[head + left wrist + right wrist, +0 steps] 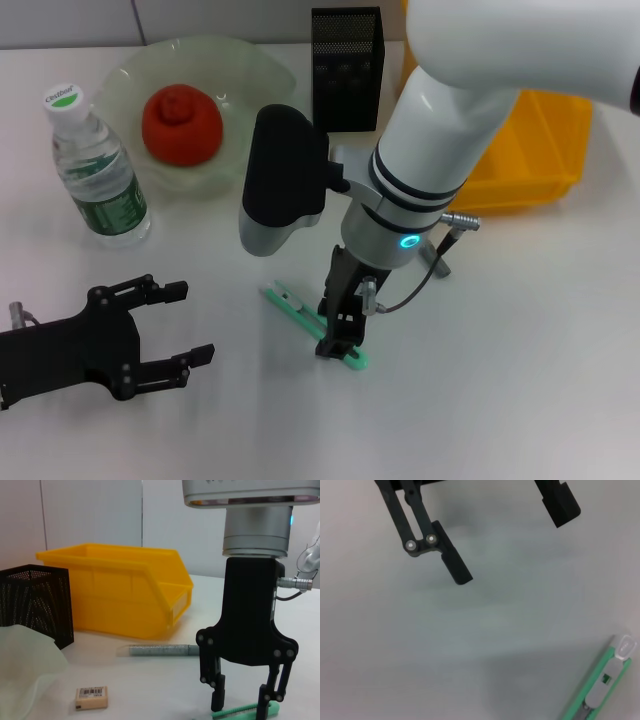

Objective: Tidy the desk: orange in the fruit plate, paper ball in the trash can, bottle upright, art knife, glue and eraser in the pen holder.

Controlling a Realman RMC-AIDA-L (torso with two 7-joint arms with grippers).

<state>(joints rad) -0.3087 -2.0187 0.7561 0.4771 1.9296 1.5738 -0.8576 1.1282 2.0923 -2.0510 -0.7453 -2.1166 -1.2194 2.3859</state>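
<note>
Nearest to us the left gripper (185,325) hovered open over the table (520,380), then we saw the right gripper (340,335) with spread fingers straddling the green art knife (300,303) on the table, and farther back the orange (181,124) lay in the fruit plate (250,75).

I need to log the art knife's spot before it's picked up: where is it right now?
In the head view the green art knife lies flat on the white desk, near the front centre, directly under the open right claw and right of the left claw.
</note>
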